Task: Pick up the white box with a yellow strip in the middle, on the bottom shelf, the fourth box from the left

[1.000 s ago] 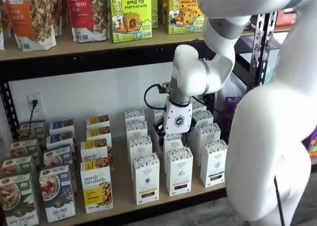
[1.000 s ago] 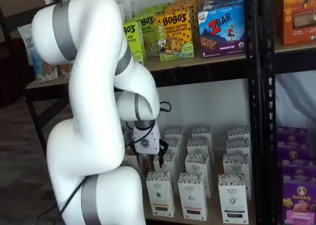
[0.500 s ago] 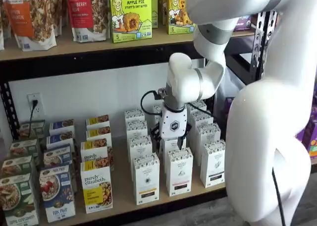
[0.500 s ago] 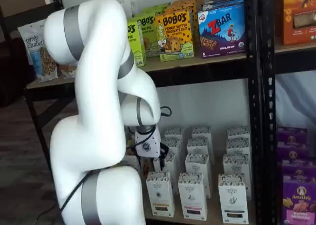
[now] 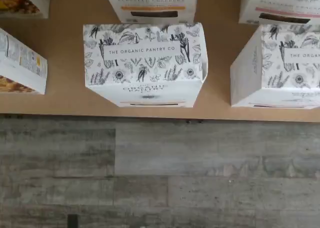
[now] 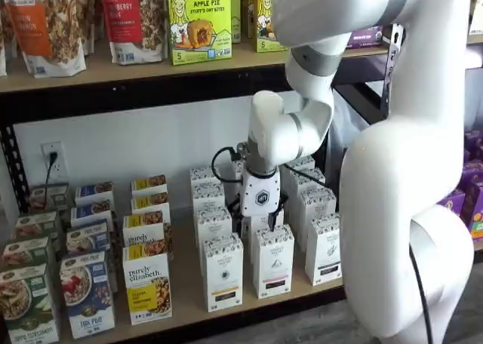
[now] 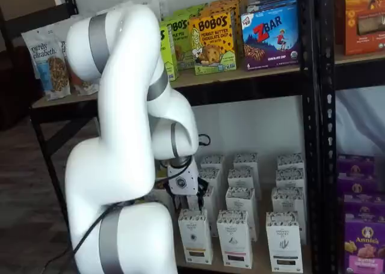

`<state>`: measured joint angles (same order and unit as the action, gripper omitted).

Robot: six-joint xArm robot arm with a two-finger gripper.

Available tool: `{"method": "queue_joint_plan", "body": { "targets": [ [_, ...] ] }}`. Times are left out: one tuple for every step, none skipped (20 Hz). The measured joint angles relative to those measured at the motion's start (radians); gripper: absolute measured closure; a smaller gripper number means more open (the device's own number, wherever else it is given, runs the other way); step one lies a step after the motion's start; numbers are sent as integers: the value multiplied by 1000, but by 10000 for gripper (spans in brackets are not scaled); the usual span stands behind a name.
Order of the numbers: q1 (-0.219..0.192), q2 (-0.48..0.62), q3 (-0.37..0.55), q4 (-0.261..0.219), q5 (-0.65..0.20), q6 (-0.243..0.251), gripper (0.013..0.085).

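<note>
Two black fingers of the gripper [image 6: 260,217] are largely hidden; jaws spread wide, holding nothing, above the front-row cartons. White box [image 6: 223,272], yellow-striped, stands front-row on the bottom shelf [image 6: 249,314]. Risk: descending onto the neighbouring pink-strip carton [image 6: 273,259], since packaging matches closely.

front row tight from my seat: the white box [image 6: 223,271] stands at the bottom shelf [image 6: 249,314] edge with a like carton [image 6: 273,259] just beside on one flank, a narrow gap between. wider gap to the purely elizabeth box [image 6: 147,284]. another carton [image 6: 214,225] close behind. above it is free.
</note>
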<state>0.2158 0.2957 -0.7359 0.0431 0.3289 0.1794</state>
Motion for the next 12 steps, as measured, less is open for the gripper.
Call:
{"method": "queue_joint_plan", "body": {
  "targets": [
    [1, 11, -7, 15, -4, -13, 130],
    [2, 21, -14, 24, -9, -21, 130],
    [2, 34, -23, 31, -12, -28, 130],
    [2, 44, -30, 36, -14, -32, 130],
    [2, 56, -39, 42, -17, -38, 130],
    [2, 69, -50, 45, -19, -42, 130],
    [1, 79, -59, 40, -17, -37, 130],
    [1, 93, -70, 36, -20, -34, 130],
    [1, 103, -77, 38, -25, -36, 130],
    [2, 113, -85, 42, -30, -39, 130],
    [3, 124, -93, 49, -38, -45, 130],
    [4, 134, -101, 58, -44, -53, 130]
  ]
}}
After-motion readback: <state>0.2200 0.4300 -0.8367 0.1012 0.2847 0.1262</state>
